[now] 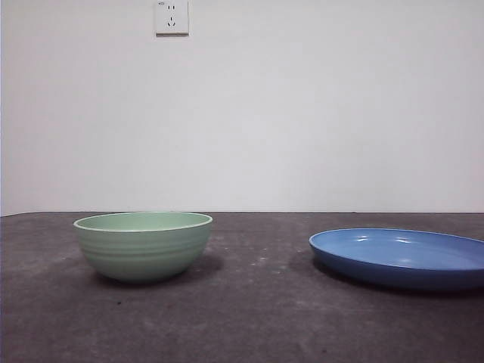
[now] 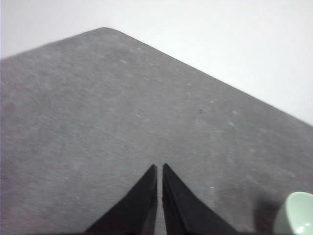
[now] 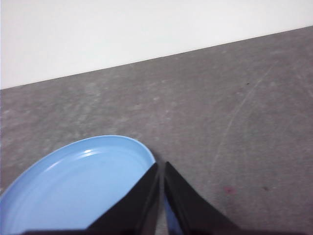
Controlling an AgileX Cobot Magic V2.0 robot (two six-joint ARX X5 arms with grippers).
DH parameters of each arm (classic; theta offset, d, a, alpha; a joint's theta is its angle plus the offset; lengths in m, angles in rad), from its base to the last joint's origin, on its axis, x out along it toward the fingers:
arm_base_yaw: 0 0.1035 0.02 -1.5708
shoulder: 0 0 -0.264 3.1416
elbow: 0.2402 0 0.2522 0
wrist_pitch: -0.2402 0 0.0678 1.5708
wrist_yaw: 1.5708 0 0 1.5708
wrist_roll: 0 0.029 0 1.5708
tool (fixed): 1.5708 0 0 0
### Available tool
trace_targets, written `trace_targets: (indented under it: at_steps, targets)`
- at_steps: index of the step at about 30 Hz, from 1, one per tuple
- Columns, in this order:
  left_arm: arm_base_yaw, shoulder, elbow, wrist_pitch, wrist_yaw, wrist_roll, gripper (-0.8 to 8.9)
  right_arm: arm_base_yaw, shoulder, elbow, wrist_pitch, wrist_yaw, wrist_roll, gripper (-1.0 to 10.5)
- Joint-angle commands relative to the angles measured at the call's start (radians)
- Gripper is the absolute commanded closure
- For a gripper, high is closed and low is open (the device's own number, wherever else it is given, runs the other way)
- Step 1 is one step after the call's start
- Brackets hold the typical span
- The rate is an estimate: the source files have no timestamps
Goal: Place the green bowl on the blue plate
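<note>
Green bowl (image 1: 143,245) apart from blue plate (image 1: 401,257) — plate edge cropped; both pincers closed, empty.

From my seat all I've got besides the main stuff is a dark grey table (image 1: 257,318), kind of mottled with pale scuffs and specks all over it. Behind it there's a plain white wall (image 1: 302,113) with a white power socket (image 1: 172,17) mounted up high, left of centre. The right wrist camera also picks up a tiny reddish spot (image 3: 228,189) on the tabletop.
</note>
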Motion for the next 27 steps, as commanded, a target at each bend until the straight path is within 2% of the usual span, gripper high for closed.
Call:
trace_targets:
  at_steps: [1,6,15,21,27]
  targets:
    - [0.003,-0.002,0.001,-0.015,0.047,-0.054,7.96,-0.002,-0.002,0.004,0.014,-0.011,0.048,9.4]
    - [0.003,0.002,0.057,-0.055,0.101,-0.098,7.96,-0.002,-0.001,0.064,0.014,-0.011,0.076,9.4]
    - [0.003,0.085,0.275,-0.139,0.137,-0.084,7.96,-0.002,0.060,0.274,-0.020,-0.010,0.072,9.4]
    - [0.003,0.252,0.468,-0.240,0.214,0.042,7.96,-0.002,0.207,0.473,-0.146,-0.015,-0.001,9.4]
    - [0.002,0.456,0.643,-0.365,0.365,0.159,7.96,-0.001,0.404,0.675,-0.328,-0.117,-0.089,9.4]
